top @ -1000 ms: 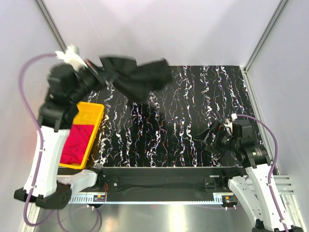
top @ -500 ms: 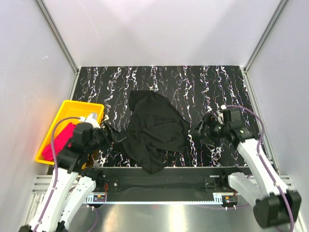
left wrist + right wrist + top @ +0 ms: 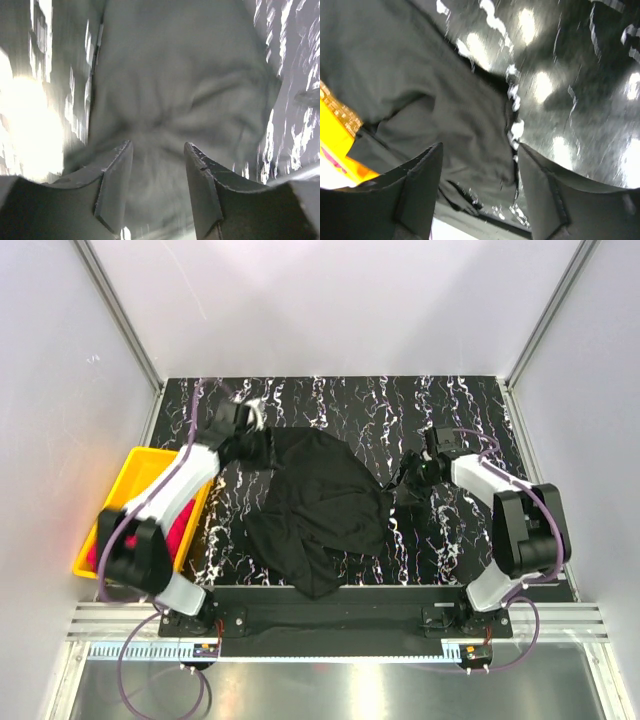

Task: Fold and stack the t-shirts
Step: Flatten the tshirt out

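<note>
The table (image 3: 450, 410) is black with thin white wiggly lines all over it, like marble. It is shiny, and bright spots of light show on it. A black t-shirt (image 3: 320, 505) lies on the table, near the middle and a little to the left. It is not flat. It is crumpled, with many folds and bumps. Its far part is narrow and its middle spreads out wider. One floppy end reaches the near edge of the table. A yellow tray (image 3: 140, 465) sits at the left side of the table, near the shirt. Its long side runs along the table's left edge.
</note>
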Controlling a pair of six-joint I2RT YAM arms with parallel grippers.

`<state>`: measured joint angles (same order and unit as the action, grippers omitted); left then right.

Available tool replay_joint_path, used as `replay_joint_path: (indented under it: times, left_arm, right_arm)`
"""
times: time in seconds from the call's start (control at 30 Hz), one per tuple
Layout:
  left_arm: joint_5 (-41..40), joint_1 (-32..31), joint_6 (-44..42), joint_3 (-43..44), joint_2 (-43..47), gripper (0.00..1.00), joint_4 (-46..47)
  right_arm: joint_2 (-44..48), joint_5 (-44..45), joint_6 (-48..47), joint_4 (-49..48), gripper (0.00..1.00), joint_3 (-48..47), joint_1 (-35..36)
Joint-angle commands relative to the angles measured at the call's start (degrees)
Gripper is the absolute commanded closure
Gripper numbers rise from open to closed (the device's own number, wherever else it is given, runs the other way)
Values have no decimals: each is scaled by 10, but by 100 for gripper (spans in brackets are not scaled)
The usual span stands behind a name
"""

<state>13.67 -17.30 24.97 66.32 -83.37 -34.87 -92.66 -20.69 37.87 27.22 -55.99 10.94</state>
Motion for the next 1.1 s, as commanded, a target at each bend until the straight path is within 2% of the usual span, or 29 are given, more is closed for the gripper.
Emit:
replay_joint_path:
  times: [0.0, 0.07, 0.17, 0.2, 0.27, 0.33, 0.5, 0.7, 0.8, 0.83, 0.9, 0.93, 1.03, 1.07]
  left_arm:
    - [-22, -13, -97, 122, -126, 51, 105]
    - [-22, -19, -112, 177, -213, 47, 111]
    - [-40, -26, -145, 272, -292, 40, 131]
    - [-47, -27, -156, 315, -341, 39, 131]
    - [-55, -27, -158, 369, -380, 36, 132]
    - [-55, -27, -151, 394, -426, 34, 132]
    - [-70, -27, -120, 419, -476, 28, 135]
    - [-66, -27, -107, 415, -507, 31, 135]
    - [-53, -27, -107, 414, -512, 44, 135]
    - [-51, -27, -106, 415, -513, 54, 135]
    - [-45, -27, -106, 419, -513, 62, 135]
    - [-42, -26, -106, 421, -514, 73, 136]
    - [-34, -22, -106, 433, -511, 89, 128]
    - [-34, -22, -104, 436, -508, 96, 125]
  right_arm:
    - [-35, 44, -24, -14, 35, -43, 4]
    - [-54, 50, -24, -15, 37, -53, 4]
    - [-74, 45, -31, -19, 46, -60, 4]
    - [-78, 43, -31, -20, 46, -62, 4]
    - [-85, 37, -37, -25, 47, -66, 4]
    - [-89, 35, -42, -30, 46, -69, 4]
    - [-112, 27, -55, -31, 42, -81, 5]
    - [-135, 28, -60, -36, 42, -86, 10]
    - [-152, 27, -61, -41, 47, -97, 13]
    - [-156, 23, -63, -41, 48, -99, 13]
    - [-167, 19, -63, -41, 52, -111, 14]
    - [-169, 17, -62, -40, 57, -115, 14]
    - [-172, 16, -59, -40, 74, -117, 15]
    - [-169, 17, -56, -40, 88, -117, 15]
